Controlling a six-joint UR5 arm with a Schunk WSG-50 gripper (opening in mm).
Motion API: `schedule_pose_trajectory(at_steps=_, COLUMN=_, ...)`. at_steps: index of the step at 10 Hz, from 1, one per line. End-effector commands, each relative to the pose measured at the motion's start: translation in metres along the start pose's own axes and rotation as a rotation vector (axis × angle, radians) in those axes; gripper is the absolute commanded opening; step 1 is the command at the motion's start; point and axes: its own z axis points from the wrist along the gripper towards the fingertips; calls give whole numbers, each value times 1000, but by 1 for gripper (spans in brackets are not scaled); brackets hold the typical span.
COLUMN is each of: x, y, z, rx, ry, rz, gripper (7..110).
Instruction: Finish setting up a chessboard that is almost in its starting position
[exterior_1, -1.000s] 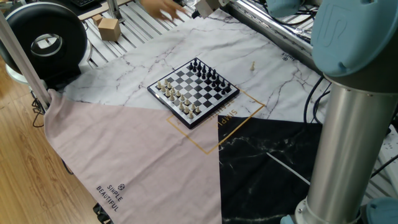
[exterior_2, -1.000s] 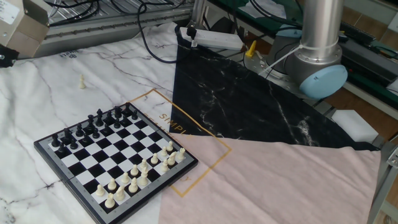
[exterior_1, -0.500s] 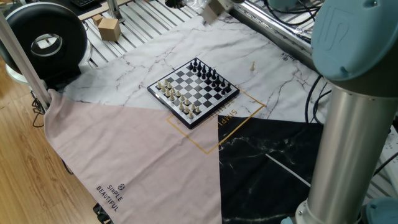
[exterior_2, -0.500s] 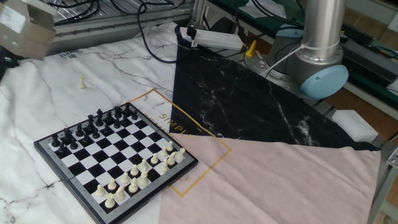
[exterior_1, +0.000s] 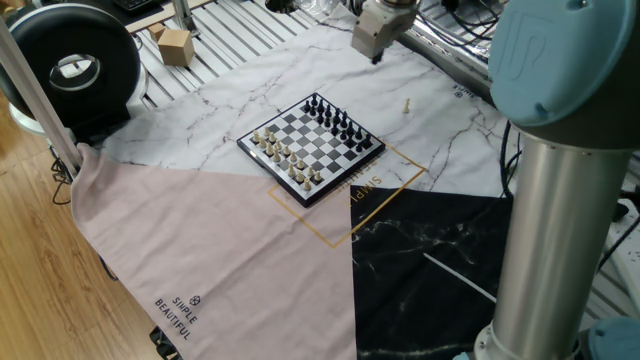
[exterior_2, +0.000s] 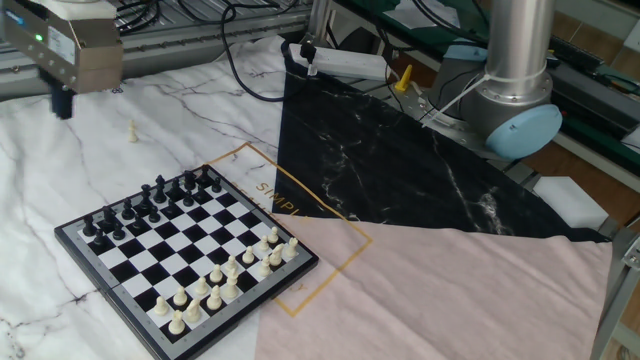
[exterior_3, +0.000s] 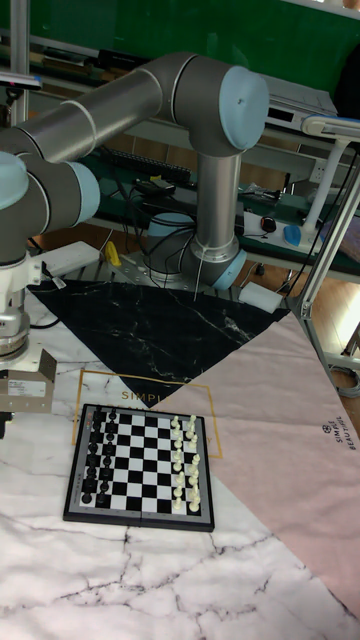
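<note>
Small square chessboard (exterior_2: 186, 262) has black and white checks inside a dark rim with a silvery-grey band, black pieces (exterior_2: 150, 203) at its 11 o'clock side, cream ones (exterior_2: 225, 280) at 5. Table cloth comes in three patches: white marble with grey veins (exterior_1: 250, 90), black marble with white veins (exterior_2: 400, 160) and plain dusty pink (exterior_1: 200, 250), plus a thin gold square outline (exterior_2: 300, 245) and dark "SIMPLE BEAUTIFUL" lettering (exterior_1: 178, 312). Arm is silver-grey tube (exterior_3: 90, 115) with pale blue joint caps (exterior_3: 245, 105); a lone cream chess piece (exterior_2: 132, 131) sits on the white marble.

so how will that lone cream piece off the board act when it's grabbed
The piece looks tiny and thin, so probably very light. It stands upright on soft cloth, so a nudge from the pincer would likely tip it. It may slip between the fingers.
</note>
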Motion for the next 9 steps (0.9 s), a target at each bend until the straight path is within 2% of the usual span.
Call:
schedule_pose_trajectory(at_steps=1, x=32, y=-3, z=-2, rx=28, ry=116, rz=66, gripper=7)
schedule_pose_trajectory(at_steps=3, x=28, y=9, z=5, rx=20, ry=68, rz=131, gripper=7)
schedule_pose_trajectory(at_steps=5, x=46, y=9, z=15, rx=14, ry=100, rz=125, gripper=7)
schedule_pose_trajectory(at_steps=6, x=43, y=8, z=18, rx=-2, ry=70, rz=114, gripper=7)
schedule_pose_trajectory(at_steps=7, x=48, y=14, z=19, rx=-34, ry=84, rz=-4, gripper=7)
schedule_pose_trajectory(at_steps=8, x=49, y=17, z=19, rx=-51, ry=77, rz=-18, gripper=7)
schedule_pose_trajectory(at_steps=9, x=47, y=12, z=19, rx=-31, ry=53, rz=-8, gripper=7)
